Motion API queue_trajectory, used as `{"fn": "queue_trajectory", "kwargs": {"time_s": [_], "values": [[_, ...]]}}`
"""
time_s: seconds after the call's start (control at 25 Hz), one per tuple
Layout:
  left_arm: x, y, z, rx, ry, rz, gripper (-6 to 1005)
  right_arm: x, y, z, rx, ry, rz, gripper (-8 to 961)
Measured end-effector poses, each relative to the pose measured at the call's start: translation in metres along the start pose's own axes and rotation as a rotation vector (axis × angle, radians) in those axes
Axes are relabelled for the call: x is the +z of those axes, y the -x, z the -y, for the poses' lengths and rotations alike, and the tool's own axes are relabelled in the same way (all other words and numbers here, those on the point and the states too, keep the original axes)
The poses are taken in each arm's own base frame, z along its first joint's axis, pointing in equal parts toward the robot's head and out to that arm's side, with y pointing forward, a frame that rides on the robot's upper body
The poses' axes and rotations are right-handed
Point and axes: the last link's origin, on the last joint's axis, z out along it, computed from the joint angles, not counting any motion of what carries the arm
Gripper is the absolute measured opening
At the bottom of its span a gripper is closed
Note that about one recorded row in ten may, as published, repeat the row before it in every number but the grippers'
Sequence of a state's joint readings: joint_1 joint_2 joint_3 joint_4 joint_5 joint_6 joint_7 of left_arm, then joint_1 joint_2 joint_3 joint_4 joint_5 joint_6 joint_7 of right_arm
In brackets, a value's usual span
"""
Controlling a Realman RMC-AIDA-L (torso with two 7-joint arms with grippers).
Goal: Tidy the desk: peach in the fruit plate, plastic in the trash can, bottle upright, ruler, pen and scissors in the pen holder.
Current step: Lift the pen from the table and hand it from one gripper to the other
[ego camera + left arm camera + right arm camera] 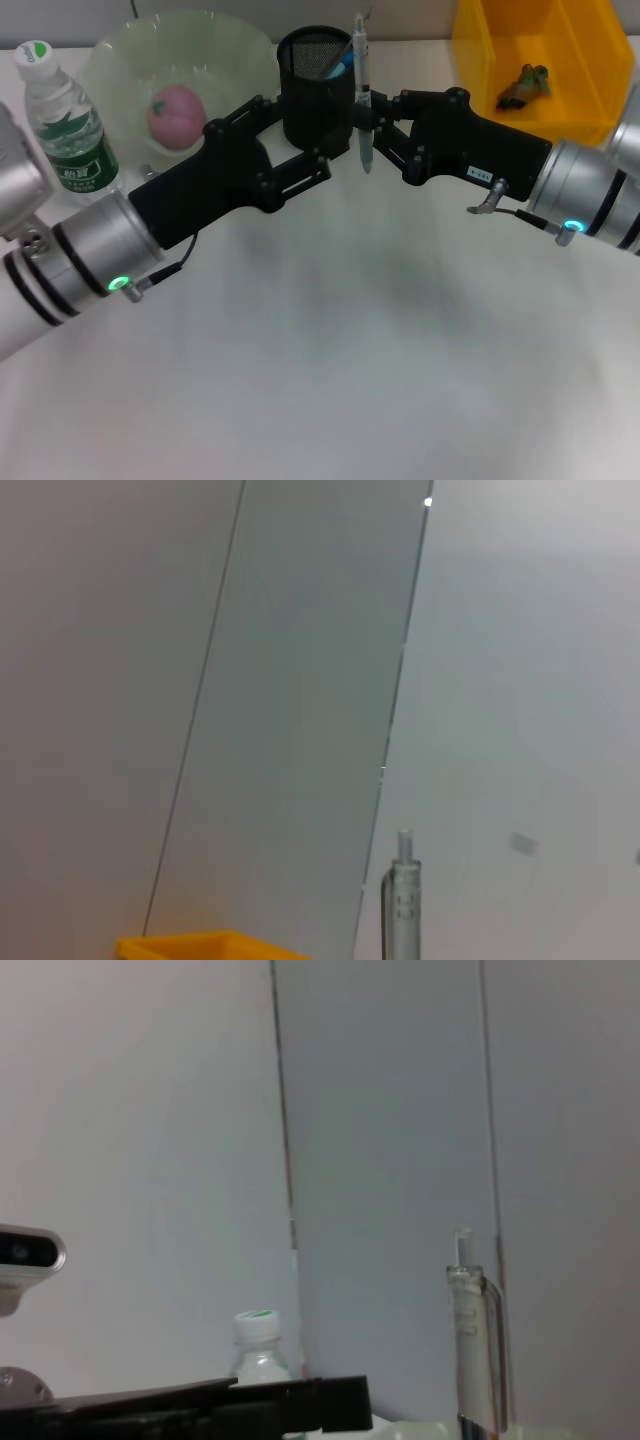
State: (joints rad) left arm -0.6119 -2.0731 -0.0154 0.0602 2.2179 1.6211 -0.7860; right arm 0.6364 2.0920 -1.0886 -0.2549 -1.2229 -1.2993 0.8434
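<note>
Your right gripper (368, 120) is clamped on the pen (362, 95), just right of the pen holder (315, 85) and higher than its rim. The pen stands close to upright: long axis vertical, clip end (470, 1320) up, tip pointing down toward the desk (350, 350). Its tip hangs below the fingers, outside the holder, roughly level with the holder's rim.

Your left gripper (300, 165) sits at the near-left side of the pen holder; its fingers are spread, but you cannot tell from these views whether they touch the holder.

Something blue already stands inside the holder, leaning right.

The peach (176, 115) lies in the fruit plate (215, 50), far left. The bottle (58, 120) stands upright left of the plate, cap up. The yellow bin (480, 60) is far right, with a dark crumpled scrap (525, 85) inside.

In the left wrist view the pen's top (404, 900) shows upright beside the bin's edge (200, 946).
</note>
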Motion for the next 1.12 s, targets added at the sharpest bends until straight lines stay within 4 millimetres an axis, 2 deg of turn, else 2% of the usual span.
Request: {"fn": "queue_trajectory", "kwargs": {"time_s": [0.04, 0.28, 0.32, 0.56, 0.64, 0.88, 1.12], "values": [[0.02, 0.005, 0.002, 0.006, -0.041, 0.004, 758, 0.0, -0.002, -0.001, 0.007, -0.012, 0.004, 208], [0.03, 0.005, 0.001, 0.01, -0.048, -0.005, 757, -0.001, -0.013, -0.007, 0.004, -0.029, -0.003, 216], [0.038, 0.006, 0.002, 0.01, -0.082, -0.016, 757, -0.001, -0.015, -0.008, 0.004, -0.029, -0.007, 217], [0.041, 0.007, 0.002, 0.013, -0.101, -0.021, 756, -0.002, -0.017, -0.008, 0.003, -0.032, -0.013, 224], [0.05, 0.009, 0.004, 0.025, -0.127, -0.006, 756, 0.0, -0.017, -0.009, -0.001, -0.028, -0.015, 227], [0.058, 0.012, 0.005, 0.037, -0.135, 0.019, 755, 0.004, -0.018, -0.011, -0.012, -0.019, -0.025, 234], [0.06, 0.011, 0.008, 0.037, -0.153, 0.024, 754, 0.004, -0.018, -0.011, -0.018, -0.019, -0.029, 241]]}}
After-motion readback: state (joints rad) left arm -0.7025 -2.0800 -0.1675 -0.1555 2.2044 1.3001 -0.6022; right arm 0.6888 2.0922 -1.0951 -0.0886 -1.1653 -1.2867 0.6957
